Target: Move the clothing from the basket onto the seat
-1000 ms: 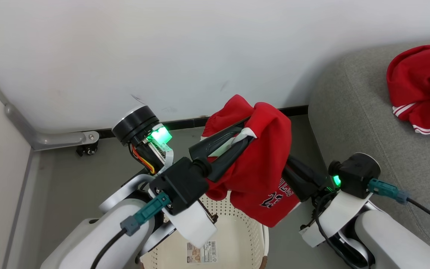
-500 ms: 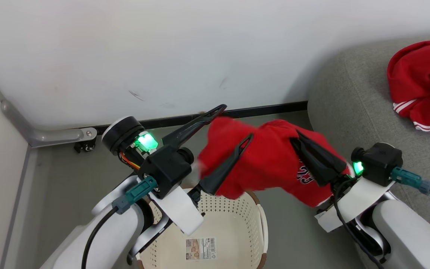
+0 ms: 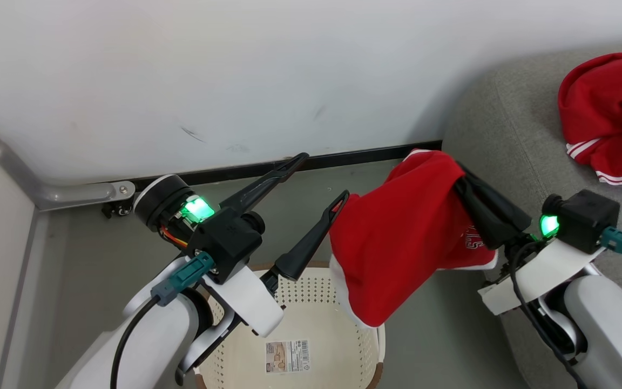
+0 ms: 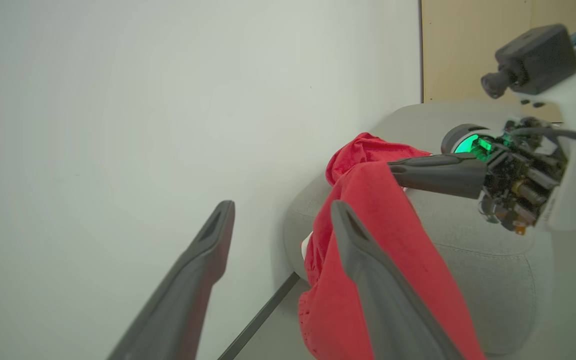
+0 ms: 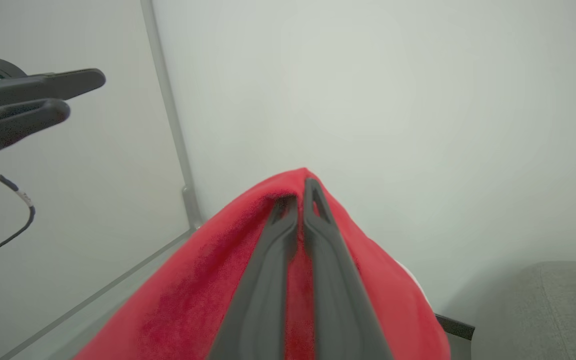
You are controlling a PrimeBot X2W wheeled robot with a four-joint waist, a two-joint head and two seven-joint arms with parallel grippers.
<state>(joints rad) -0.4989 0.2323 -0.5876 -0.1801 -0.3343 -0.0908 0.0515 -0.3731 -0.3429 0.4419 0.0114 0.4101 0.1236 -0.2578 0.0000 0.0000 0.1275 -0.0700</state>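
Clothing [image 3: 403, 243], one red piece, hangs from the right hand [image 5: 299, 195], which is clamped on a fold of it, above the edge of the basket [image 3: 316, 294] and near the seat [image 3: 511, 124]. The left hand [image 3: 324, 175] stands wide apart, empty. The fabric looks light, soft and floppy, so a bunched fold near the top probably holds best.

red clothing [image 3: 397, 254] in right end effector [image 3: 465, 183]

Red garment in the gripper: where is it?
Head view, right of centre: the red garment hangs from the shut right gripper, between the basket and the sofa, its hem over the basket's rim.
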